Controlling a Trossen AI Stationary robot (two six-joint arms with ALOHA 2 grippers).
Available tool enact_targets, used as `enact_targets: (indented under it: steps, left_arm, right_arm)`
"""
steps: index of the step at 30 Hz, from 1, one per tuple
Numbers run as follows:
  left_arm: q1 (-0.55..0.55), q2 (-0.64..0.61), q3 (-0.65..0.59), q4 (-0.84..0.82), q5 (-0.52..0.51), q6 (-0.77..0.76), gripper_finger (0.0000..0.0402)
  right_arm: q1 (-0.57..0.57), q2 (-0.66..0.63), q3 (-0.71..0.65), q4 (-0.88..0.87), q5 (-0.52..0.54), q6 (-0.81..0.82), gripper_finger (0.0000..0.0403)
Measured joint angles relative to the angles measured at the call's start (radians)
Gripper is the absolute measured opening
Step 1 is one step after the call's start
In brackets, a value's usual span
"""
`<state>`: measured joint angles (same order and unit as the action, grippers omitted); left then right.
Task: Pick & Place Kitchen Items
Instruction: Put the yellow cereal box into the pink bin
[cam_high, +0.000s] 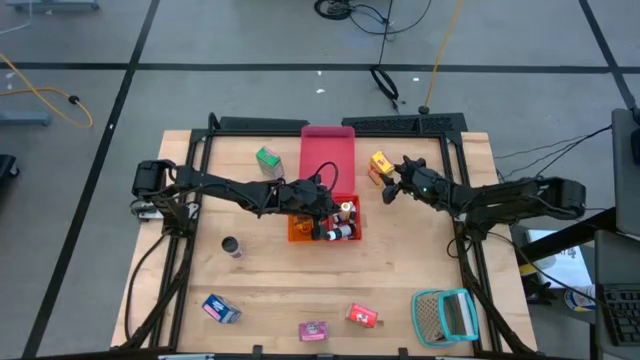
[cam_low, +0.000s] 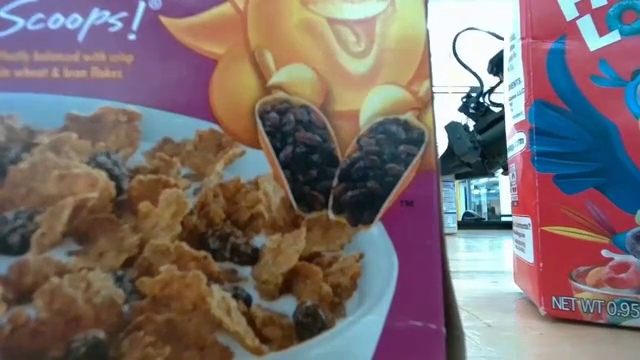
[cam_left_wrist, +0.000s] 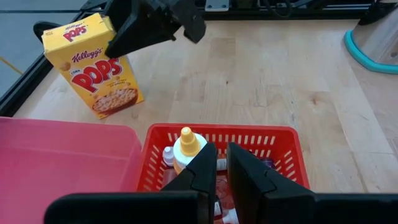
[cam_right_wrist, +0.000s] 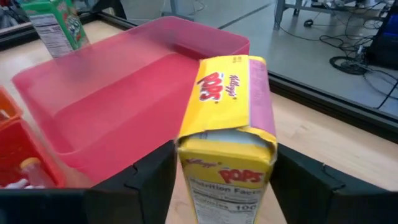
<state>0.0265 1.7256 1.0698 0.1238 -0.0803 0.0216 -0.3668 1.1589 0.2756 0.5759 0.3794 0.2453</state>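
orange basket (cam_high: 300, 232) holds small bottles (cam_high: 345, 211) (left gripper (cam_left_wrist: 221, 171) nearly shut above); right gripper (cam_right_wrist: 221, 180) open astride yellow box (cam_right_wrist: 230, 124).

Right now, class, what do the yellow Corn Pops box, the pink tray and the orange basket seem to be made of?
Corn Pops box: probably printed card, with folded flaps. Pink tray: likely smooth moulded plastic, slightly translucent. Orange basket: likely rigid plastic, with slotted walls.

Pink tray (cam_high: 327, 150) at table (cam_high: 270, 280) centre-back, orange basket (cam_high: 300, 232) touching its near end, bottles (cam_high: 344, 212) inside. Green box (cam_high: 268, 158) just left of tray, Corn Pops box (cam_high: 379, 166) just right, between right gripper (cam_high: 392, 183) fingers. Can (cam_high: 231, 246) left of basket. Three boxes along near edge: (cam_high: 220, 309), (cam_high: 313, 330), (cam_high: 362, 316). Mesh basket (cam_high: 446, 316) at near right corner. Left gripper (cam_high: 322, 215) over basket.
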Motion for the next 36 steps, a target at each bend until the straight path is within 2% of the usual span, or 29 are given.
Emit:
enact_targets:
  steps: [5, 10, 14, 19, 30, 36]
  left_arm:
    - [0.000, 0.000, 0.000, 0.000, 0.000, 0.000, 0.0042]
    - [0.000, 0.000, 0.000, 0.000, 0.000, 0.000, 0.0042]
    - [0.000, 0.000, 0.000, 0.000, 0.000, 0.000, 0.0042]
    - [0.000, 0.000, 0.000, 0.000, 0.000, 0.000, 0.0042]
    - [-0.004, 0.000, 0.000, 0.000, 0.001, -0.009, 0.0042]
    - [-0.015, 0.000, 0.000, 0.013, 0.001, -0.007, 0.0042]
  right_arm:
    - [0.000, 0.048, 0.000, 0.044, 0.014, -0.003, 0.0179]
    - [0.000, 0.042, 0.000, 0.045, 0.014, -0.003, 0.0121]
    - [0.000, 0.029, 0.000, 0.067, 0.013, -0.016, 0.0091]
    - [0.000, 0.001, 0.034, 0.071, 0.010, -0.047, 0.0085]
    - [0.000, -0.011, 0.263, -0.186, -0.022, -0.142, 0.0086]
    - [0.000, -0.012, 0.344, -0.201, -0.049, -0.177, 0.0086]
